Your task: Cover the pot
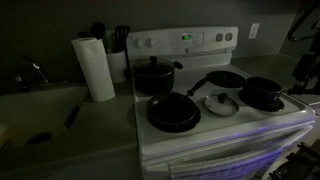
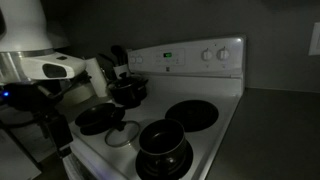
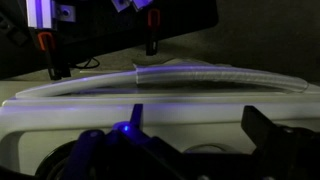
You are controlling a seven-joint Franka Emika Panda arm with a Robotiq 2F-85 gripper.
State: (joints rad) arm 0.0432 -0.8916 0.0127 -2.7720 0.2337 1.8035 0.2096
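Note:
The pot [image 1: 262,93] is a small black saucepan on the right side of the white stove, uncovered; it is the nearest pan in an exterior view [image 2: 163,150]. A round glass lid [image 1: 221,103] with a knob lies flat on the stovetop beside it, also seen in an exterior view [image 2: 122,133]. My gripper [image 3: 194,108] is open and empty, in front of the stove, facing its pale front edge. In an exterior view it [image 2: 100,78] hangs at the stove's front side, apart from the pot and the lid. Part of the lid's rim shows at the bottom of the wrist view.
A tall two-handled pot with a lid [image 1: 155,75] stands at the back left. One frying pan [image 1: 173,112] sits at the front left. A paper towel roll [image 1: 97,68] and a utensil holder [image 1: 118,55] stand left of the stove. The room is dark.

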